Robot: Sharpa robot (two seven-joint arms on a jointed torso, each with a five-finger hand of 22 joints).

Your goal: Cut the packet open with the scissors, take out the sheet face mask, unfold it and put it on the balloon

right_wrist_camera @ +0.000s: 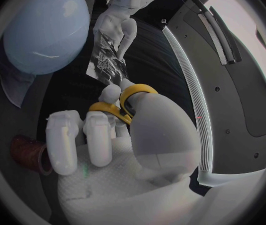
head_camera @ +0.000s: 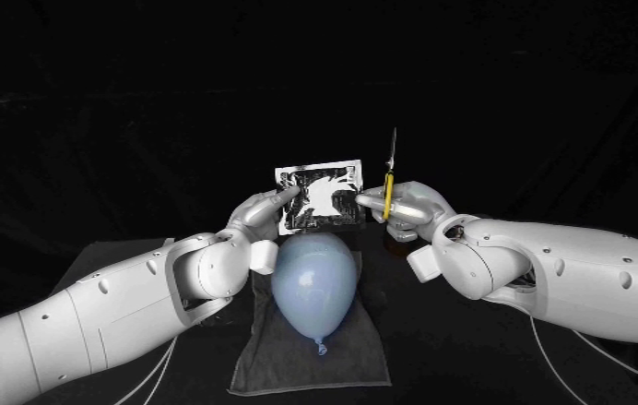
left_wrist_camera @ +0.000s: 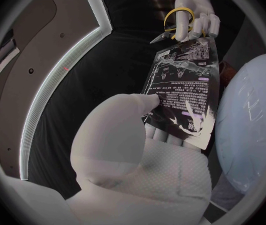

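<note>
Left hand (head_camera: 259, 213) fingers (head_camera: 279, 200) pinch face-mask packet (head_camera: 321, 195) upright over balloon (head_camera: 315, 280); right hand (head_camera: 415, 211) fingers (right_wrist_camera: 99, 135) grip yellow-handled scissors (head_camera: 390, 179), blades up.

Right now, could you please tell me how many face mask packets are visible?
1: the left hand holds the face mask packet near the balloon, beside the scissors in the right hand. No others.

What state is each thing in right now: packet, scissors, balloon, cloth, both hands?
balloon: inflated, knotted, lying on the cloth.
cloth: spread flat.
left hand: grips the packet by its side.
packet: held upright above the balloon, no cut visible.
right hand: holds the scissors by the yellow handles.
scissors: blades up and together, beside the packet.
</note>
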